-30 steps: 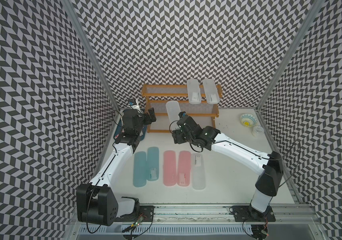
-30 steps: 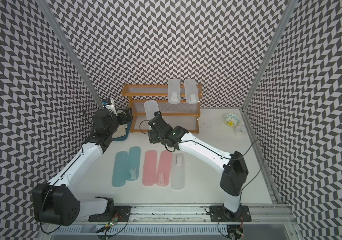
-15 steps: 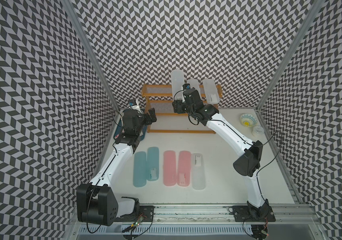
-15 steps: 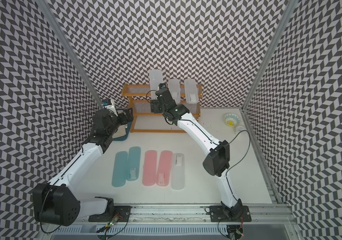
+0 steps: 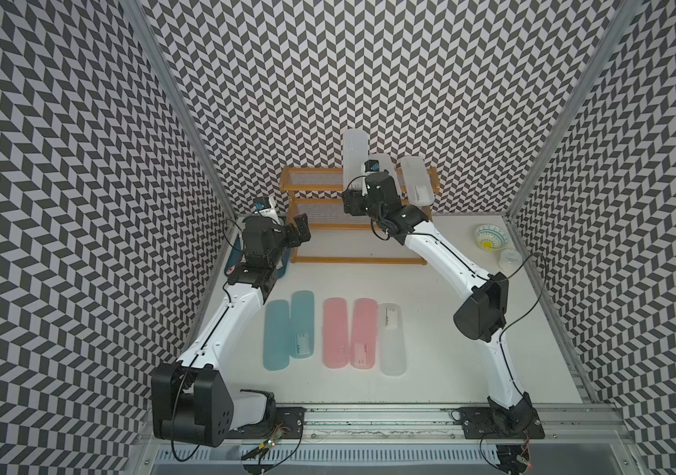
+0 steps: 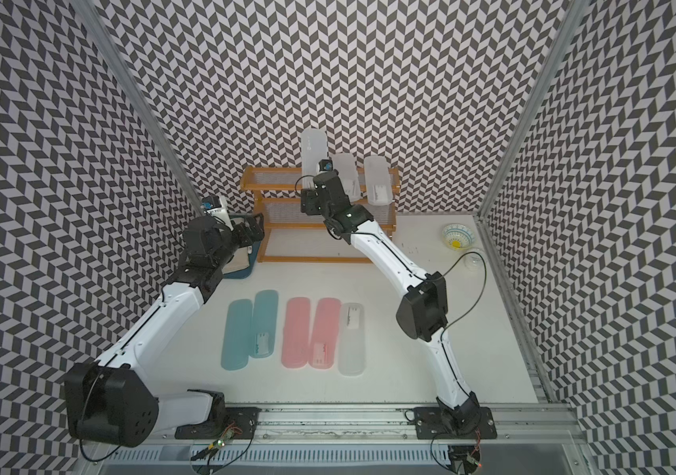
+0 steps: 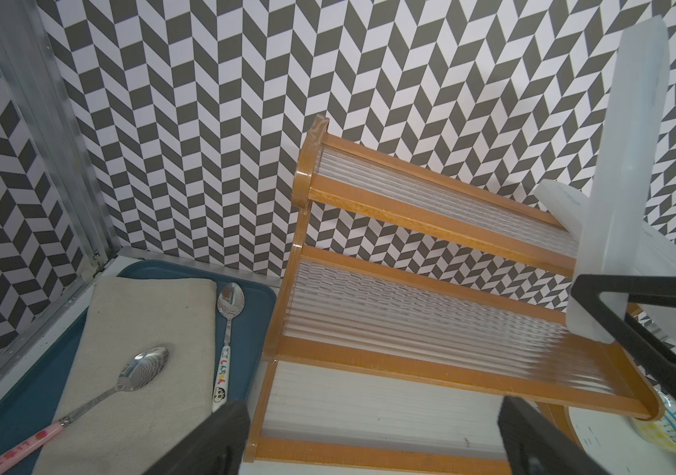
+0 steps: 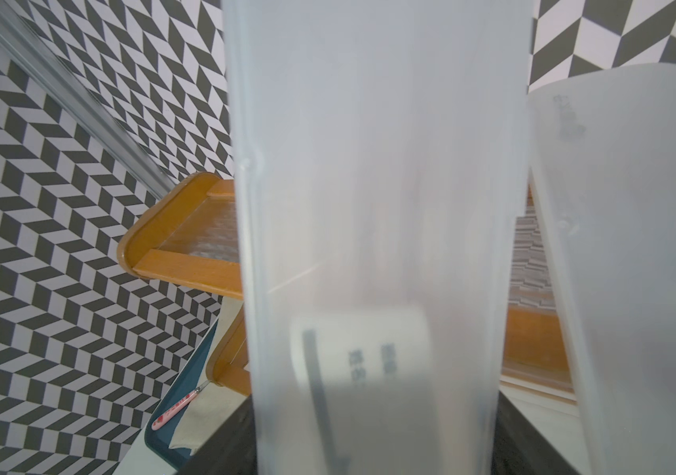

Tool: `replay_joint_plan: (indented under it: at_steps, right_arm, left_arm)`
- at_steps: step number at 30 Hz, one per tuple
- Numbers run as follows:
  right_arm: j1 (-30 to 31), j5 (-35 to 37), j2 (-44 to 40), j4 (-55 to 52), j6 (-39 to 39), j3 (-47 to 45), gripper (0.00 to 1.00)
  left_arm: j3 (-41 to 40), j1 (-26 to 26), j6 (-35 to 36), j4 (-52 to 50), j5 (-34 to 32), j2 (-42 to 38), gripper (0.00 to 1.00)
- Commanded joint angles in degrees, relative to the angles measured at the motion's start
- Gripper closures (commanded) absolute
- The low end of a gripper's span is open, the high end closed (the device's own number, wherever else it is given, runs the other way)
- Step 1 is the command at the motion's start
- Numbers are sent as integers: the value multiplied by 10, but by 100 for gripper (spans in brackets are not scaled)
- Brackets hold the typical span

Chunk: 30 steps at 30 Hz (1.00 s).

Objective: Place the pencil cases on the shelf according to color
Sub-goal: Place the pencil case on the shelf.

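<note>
My right gripper [image 5: 353, 197] is shut on a frosted white pencil case [image 5: 355, 156], which stands nearly upright over the left-middle of the shelf's [image 5: 311, 170] top tier. In the right wrist view this case [image 8: 369, 205] fills the middle of the frame. Two more white cases [image 5: 416, 181] lie across the top tier, one [image 8: 636, 246] right beside the held one. On the table lie two teal cases [image 5: 276, 335], two pink cases [image 5: 335, 333] and one white case [image 5: 390, 339]. My left gripper [image 5: 299, 232] hangs open and empty by the shelf's left end [image 7: 410, 362].
A dark blue tray [image 7: 143, 271] with a beige cloth [image 7: 135, 329] and two spoons [image 7: 227, 312] sits left of the shelf, under my left wrist. A patterned bowl [image 5: 491, 237] and a small clear cup [image 5: 509, 260] stand at the back right. Patterned walls close three sides.
My right arm has carried the white case from in front of the middle tier up and back to above the top tier. The left arm has not moved.
</note>
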Motion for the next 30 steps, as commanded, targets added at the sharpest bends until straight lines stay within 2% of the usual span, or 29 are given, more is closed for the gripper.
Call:
replay_joint_plan:
  at_steps: [1, 7, 13, 23, 30]
  right_arm:
    - [-6, -6, 2, 52, 10, 20, 28]
    - [-5, -11, 3, 52, 14, 19, 19]
    - [-7, -11, 5, 53, 18, 18, 16]
    - [-7, -34, -8, 68, 27, 14, 15]
    - [-7, -90, -38, 91, 40, -22, 15]
  left_arm:
    - [-2, 3, -5, 16, 12, -6, 0]
    - [-2, 3, -7, 17, 16, -6, 1]
    - [-3, 3, -7, 17, 16, -7, 1]
    - [-3, 7, -5, 17, 13, -6, 1]
    - [-3, 7, -5, 18, 15, -5, 0]
